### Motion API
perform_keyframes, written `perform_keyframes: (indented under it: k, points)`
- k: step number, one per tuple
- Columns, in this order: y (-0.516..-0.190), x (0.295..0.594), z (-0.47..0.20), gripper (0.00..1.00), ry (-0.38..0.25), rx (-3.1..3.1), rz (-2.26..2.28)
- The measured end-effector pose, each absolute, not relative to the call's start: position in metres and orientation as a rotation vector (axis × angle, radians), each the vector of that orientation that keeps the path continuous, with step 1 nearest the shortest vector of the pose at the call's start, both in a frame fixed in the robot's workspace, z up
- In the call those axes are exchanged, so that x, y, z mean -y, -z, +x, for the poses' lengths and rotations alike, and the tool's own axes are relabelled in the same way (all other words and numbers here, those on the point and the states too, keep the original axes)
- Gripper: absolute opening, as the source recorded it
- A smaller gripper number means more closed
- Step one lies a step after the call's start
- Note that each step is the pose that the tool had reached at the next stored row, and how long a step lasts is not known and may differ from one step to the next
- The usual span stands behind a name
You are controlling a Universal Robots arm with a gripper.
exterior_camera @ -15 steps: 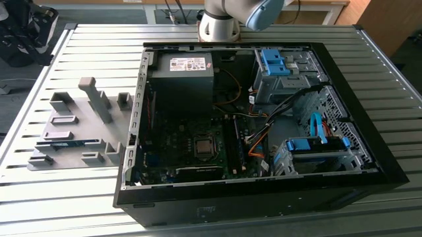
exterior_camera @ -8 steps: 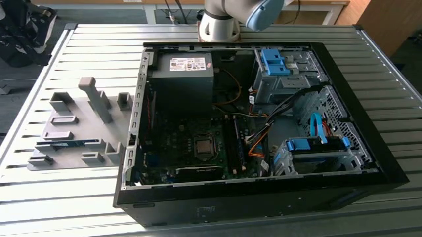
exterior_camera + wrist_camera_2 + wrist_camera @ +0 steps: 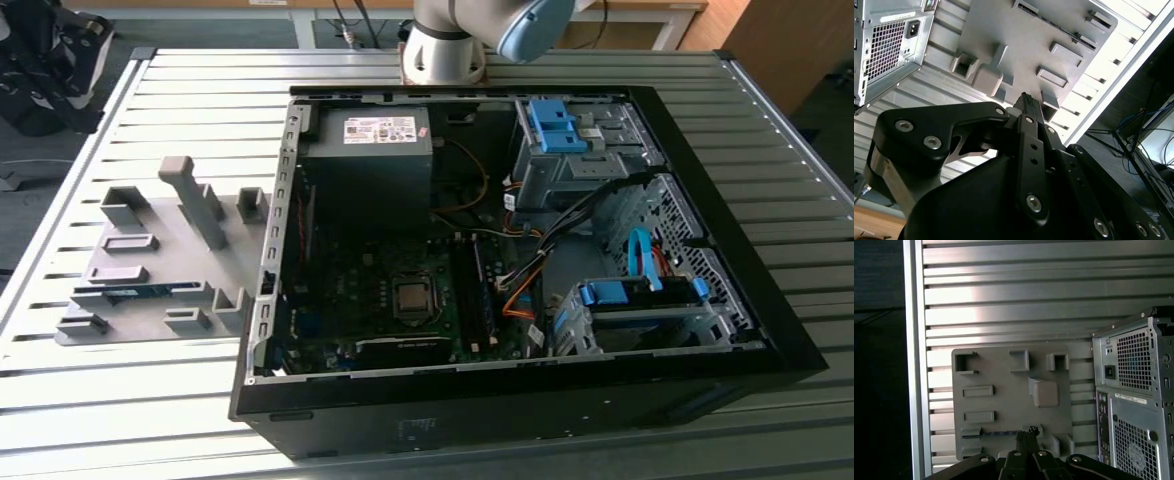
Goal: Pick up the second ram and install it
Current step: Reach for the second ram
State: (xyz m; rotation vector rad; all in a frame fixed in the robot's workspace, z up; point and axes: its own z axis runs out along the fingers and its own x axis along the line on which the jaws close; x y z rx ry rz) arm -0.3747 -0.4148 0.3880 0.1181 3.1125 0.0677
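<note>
While my gripper point(image 3: 1029, 432) hangs pressed together and empty above the gray tray point(image 3: 167, 268), I judge the second ram point(image 3: 120, 292) light, stiff, fragile: pinch its faces mid-length.

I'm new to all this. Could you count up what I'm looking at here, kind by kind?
robot arm: 1
computer case: 1
grey tray: 1
blue ram stick, lying on the tray: 1
blue brackets, inside the case: 2
Total: 6
</note>
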Motion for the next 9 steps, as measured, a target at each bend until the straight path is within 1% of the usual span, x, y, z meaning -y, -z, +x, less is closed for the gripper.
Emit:
perform_keyframes:
  k: [9]
  points:
    - [-0.388,0.419,-0.387,0.11,-0.068,-3.112,0.118]
